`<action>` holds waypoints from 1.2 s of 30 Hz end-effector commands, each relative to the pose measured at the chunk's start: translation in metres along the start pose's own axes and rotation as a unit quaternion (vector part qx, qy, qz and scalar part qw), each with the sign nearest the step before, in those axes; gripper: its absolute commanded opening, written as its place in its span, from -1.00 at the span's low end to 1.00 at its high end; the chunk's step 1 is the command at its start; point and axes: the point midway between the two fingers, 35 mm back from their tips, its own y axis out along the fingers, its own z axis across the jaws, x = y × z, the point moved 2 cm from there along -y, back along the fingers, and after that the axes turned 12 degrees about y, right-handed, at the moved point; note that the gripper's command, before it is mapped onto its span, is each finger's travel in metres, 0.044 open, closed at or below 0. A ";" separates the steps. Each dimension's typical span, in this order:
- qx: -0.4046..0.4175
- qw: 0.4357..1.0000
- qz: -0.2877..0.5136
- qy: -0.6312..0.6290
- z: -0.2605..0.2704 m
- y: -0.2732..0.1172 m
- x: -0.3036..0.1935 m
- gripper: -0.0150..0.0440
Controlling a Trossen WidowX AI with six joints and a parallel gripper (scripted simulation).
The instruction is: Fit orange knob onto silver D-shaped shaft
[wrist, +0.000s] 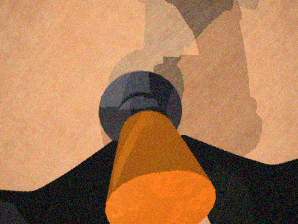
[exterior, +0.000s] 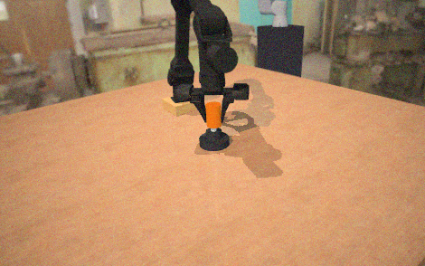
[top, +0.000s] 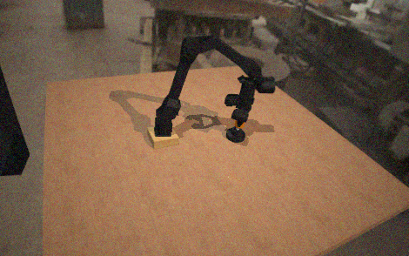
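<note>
Two fingers (exterior: 226, 112) pinch orange knob (exterior: 213, 115) (top: 238, 124) (wrist: 155, 165) | silver shaft (exterior: 213, 130) peeks below (slim gap) | pedestal (exterior: 214, 141) (top: 236, 135) (wrist: 112, 107) well inside table edges (top: 339, 126)

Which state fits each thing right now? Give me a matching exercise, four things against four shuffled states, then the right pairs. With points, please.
1. Orange knob (top: 238, 124) (exterior: 213, 115) (wrist: 155, 150)
2. Pincer (exterior: 213, 118)
3. Round pedestal (top: 235, 136) (exterior: 214, 141) (wrist: 112, 107)
4. Silver shaft (exterior: 213, 129)

A. Black, standing on the table top (top: 174, 205) (exterior: 181, 204) (wrist: 50, 75)
B. Shut on something orange
C. Upright, between two black fingers
D. Only a short bit showing, just under the orange part

Pairs: 1-C, 2-B, 3-A, 4-D
</note>
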 end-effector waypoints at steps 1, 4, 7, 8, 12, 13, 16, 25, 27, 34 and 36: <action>-0.002 1.000 0.003 -0.002 -0.001 -0.004 -0.001 -0.49; -0.002 1.000 0.003 -0.015 0.000 -0.005 -0.001 -0.49; -0.002 0.998 0.003 -0.064 0.000 -0.006 0.000 -0.49; -0.002 0.996 0.003 -0.086 0.001 -0.006 0.001 -0.49; -0.002 0.994 0.003 -0.107 0.003 -0.007 0.003 -0.49; -0.002 0.994 0.003 -0.107 0.003 -0.006 0.003 -0.49; -0.002 0.994 0.003 -0.107 0.004 -0.005 0.005 -0.49; -0.002 0.994 0.003 -0.107 0.005 0.000 0.005 -0.49; -0.002 0.994 0.003 -0.107 0.004 0.000 0.004 -0.49; -0.002 0.994 0.003 -0.107 0.004 -0.003 0.004 -0.49; -0.002 0.994 0.003 -0.107 0.003 -0.004 0.004 -0.49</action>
